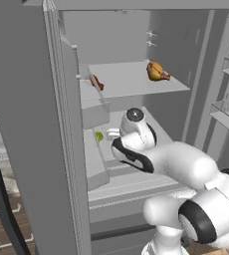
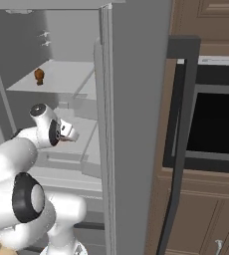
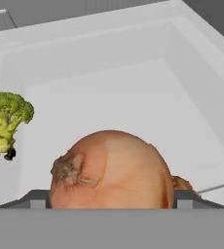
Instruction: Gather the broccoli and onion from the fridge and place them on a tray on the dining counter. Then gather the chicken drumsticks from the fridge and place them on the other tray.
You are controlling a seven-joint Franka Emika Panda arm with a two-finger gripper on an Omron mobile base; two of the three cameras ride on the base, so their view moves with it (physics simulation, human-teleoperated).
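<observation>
Fridge (image 1: 32,124) doors open, arm reaching into a white lower compartment (image 3: 133,92). Hand (image 3: 112,202) right at the onion (image 3: 109,170) — onion sits between the two finger tips (image 3: 36,198), jaws spread wide on either side, holding it. Onion is held up above the compartment floor. Broccoli (image 3: 6,121) lies on its side in the same compartment, apart from the onion. Two chicken drumsticks on the shelf above — one (image 1: 157,71) toward the right, one (image 1: 96,82) at the left edge.
</observation>
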